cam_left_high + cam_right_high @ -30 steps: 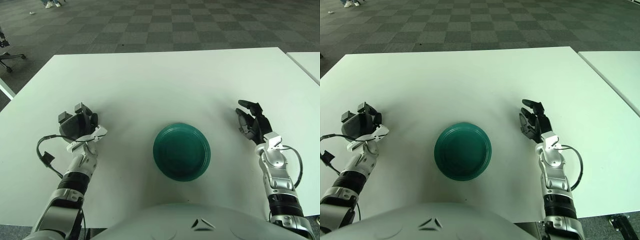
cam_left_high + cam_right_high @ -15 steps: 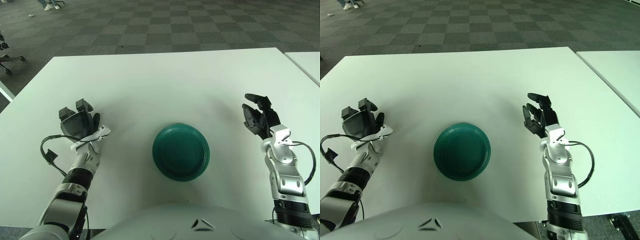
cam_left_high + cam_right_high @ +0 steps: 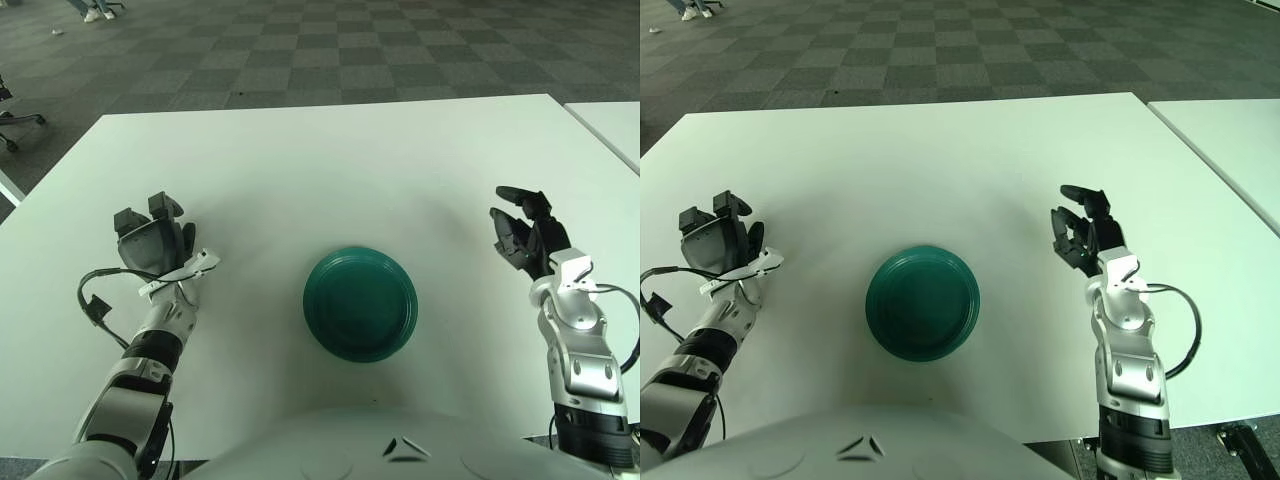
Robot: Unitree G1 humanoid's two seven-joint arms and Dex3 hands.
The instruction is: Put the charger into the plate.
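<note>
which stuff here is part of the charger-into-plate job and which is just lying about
For the job:
- green plate, nothing in it
- left hand, left of the plate
- right hand, right of the plate, fingers spread, holding nothing
- no charger is visible

Just there:
- white table
- second table at far right

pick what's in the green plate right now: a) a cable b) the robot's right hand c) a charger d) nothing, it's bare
d, the green plate sits bare in the middle of the white table; the left hand shows to its left and the right hand to its right, both clear of it, and no charger shows in either view.
</note>
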